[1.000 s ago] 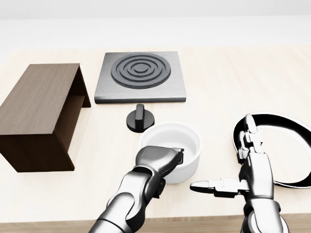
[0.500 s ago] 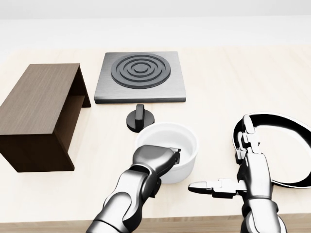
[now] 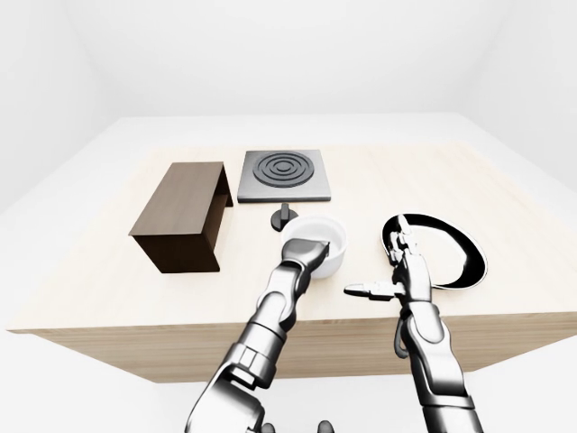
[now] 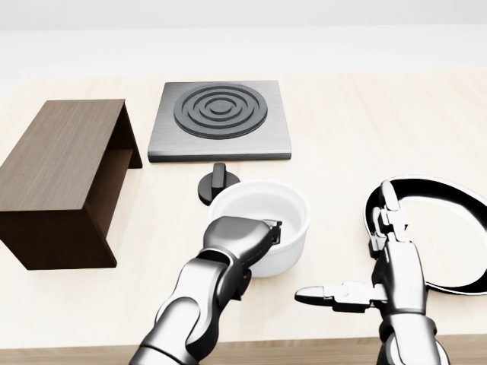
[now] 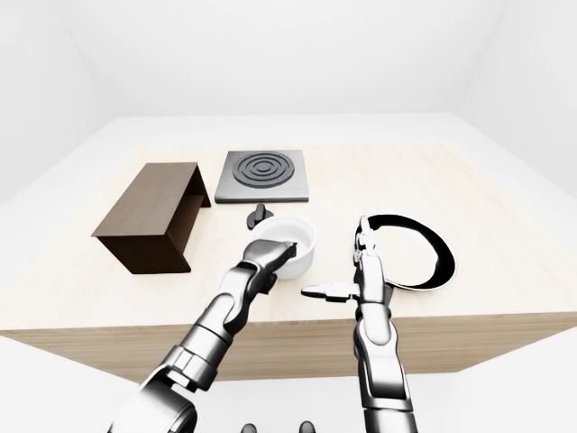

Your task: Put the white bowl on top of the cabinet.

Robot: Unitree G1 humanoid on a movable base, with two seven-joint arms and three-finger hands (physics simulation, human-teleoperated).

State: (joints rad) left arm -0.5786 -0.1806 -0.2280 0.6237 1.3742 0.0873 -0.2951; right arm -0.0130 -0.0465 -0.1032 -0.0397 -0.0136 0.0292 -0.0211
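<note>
1. Bowl (image 4: 261, 223) first: over the last second it has shifted left and a little farther from you on the table (image 4: 365, 137), and its far rim now sits just beside the black knob (image 4: 220, 185), as it did before. Whether its base has left the table you cannot tell from these views.

2. Your left hand (image 4: 242, 237) has travelled with it. The fingers are curled over the near rim, with the fingertips hooked inside the wall, so the hand is closed on the bowl.

3. Your right hand (image 4: 380, 262) has barely changed. It hangs spread wide over the front edge of the table, 1 finger pointing left and the others pointing away from you, holding nothing. The black-rimmed pan (image 4: 449, 228) lies just beyond it.

4. What this means: the grip appears to be taking, since the bowl follows the hand instead of staying put. The carry has only begun.

5. The cabinet (image 4: 65, 163) stands well to the left of the bowl, its brown top bare. The stove plate (image 4: 221, 118) lies far of the bowl, out of the direct path.

6. Judging ahead, the bowl must rise above the cabinet's top before crossing left, and a rim-only hold may let it tilt.
</note>
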